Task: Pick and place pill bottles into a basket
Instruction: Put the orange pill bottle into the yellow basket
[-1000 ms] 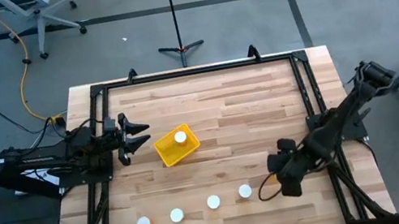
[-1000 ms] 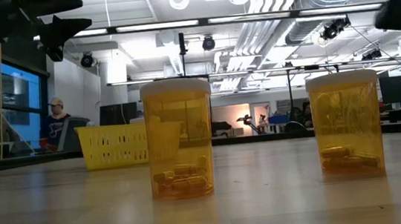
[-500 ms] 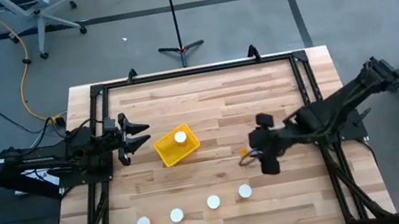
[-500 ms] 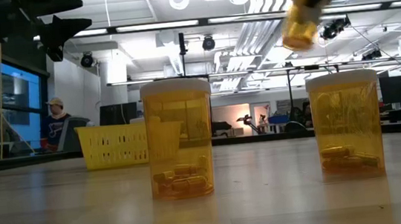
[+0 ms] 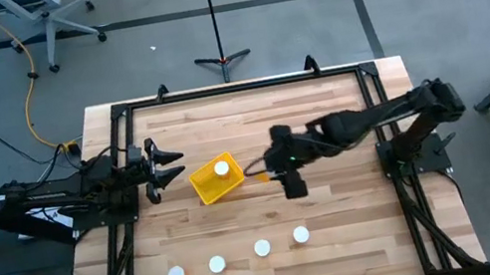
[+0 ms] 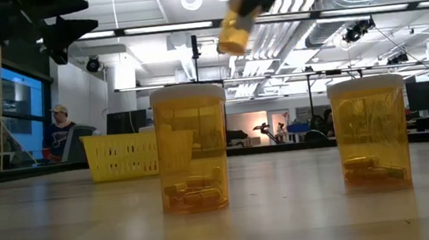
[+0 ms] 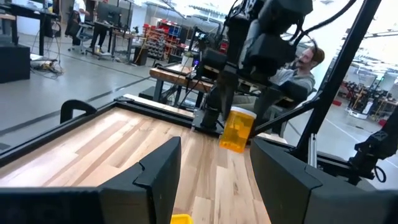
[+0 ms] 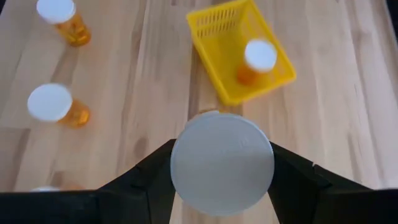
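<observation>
My right gripper [image 5: 265, 166] hangs above the table's middle, shut on an orange pill bottle [image 6: 233, 28] with a white cap [image 8: 222, 163], just right of the yellow basket [image 5: 217, 179]. One bottle [image 5: 221, 169] stands inside the basket. Several more bottles [image 5: 262, 248] stand on their bases in a row near the table's front edge. My left gripper [image 5: 177, 166] stays open and level at the basket's left side, with nothing between its fingers. My right gripper pinches the bottle's upper end, beside the cap's rim [image 8: 177, 163], between its two fingers [image 8: 149, 174]. The fingers slant down from the table's right side. The bottle is lifted clear of the table and hangs tilted, its orange body [image 7: 238, 129] below the fingers.
A black frame [image 5: 236, 88] runs round the tabletop's far and side edges. Bare wood lies between the basket and the front row of bottles. In the low view, two bottles [image 6: 193, 148] [image 6: 372, 134] stand close in front of the camera.
My right gripper has carried the bottle up from the front right of the table, toward the left and far edges, and now hangs beside the basket. Its wrist has rolled on the way. The bottle has stayed in the hold, clear of the table.
</observation>
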`<state>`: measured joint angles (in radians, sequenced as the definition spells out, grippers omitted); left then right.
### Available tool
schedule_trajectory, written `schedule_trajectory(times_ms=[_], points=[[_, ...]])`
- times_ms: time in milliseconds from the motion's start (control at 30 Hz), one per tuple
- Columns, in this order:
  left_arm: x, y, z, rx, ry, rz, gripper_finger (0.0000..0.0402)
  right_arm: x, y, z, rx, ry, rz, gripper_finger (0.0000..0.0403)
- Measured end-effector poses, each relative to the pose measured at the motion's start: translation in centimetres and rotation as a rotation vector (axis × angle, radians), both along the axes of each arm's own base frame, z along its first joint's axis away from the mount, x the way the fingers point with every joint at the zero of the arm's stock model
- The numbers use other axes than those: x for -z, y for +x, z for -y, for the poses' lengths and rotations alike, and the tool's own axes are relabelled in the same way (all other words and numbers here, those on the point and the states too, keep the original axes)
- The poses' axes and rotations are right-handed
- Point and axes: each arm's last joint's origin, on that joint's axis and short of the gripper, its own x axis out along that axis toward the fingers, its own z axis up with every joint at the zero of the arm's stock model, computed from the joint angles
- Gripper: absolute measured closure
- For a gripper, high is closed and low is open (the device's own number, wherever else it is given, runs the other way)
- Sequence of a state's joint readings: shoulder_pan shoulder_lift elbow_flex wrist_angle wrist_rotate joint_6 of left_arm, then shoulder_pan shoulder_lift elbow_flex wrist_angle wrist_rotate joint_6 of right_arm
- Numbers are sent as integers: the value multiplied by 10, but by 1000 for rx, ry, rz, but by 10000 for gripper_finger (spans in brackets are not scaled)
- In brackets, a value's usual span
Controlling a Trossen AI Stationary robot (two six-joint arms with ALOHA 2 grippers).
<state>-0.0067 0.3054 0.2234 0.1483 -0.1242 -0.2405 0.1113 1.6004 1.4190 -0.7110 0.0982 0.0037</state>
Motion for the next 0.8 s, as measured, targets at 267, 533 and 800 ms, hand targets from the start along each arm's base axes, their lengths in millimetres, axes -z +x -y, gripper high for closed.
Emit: schedule_trajectory(times_ms=[267, 533, 800], points=[[4, 0, 0, 0, 1, -38, 174, 5, 58, 22, -124, -51, 1, 202], [5, 0, 0, 0, 0, -48, 174, 20, 103, 37, -220, -67, -2, 202], [5, 0, 0, 0, -3, -54, 174, 46, 123, 49, -239, -68, -91, 202]])
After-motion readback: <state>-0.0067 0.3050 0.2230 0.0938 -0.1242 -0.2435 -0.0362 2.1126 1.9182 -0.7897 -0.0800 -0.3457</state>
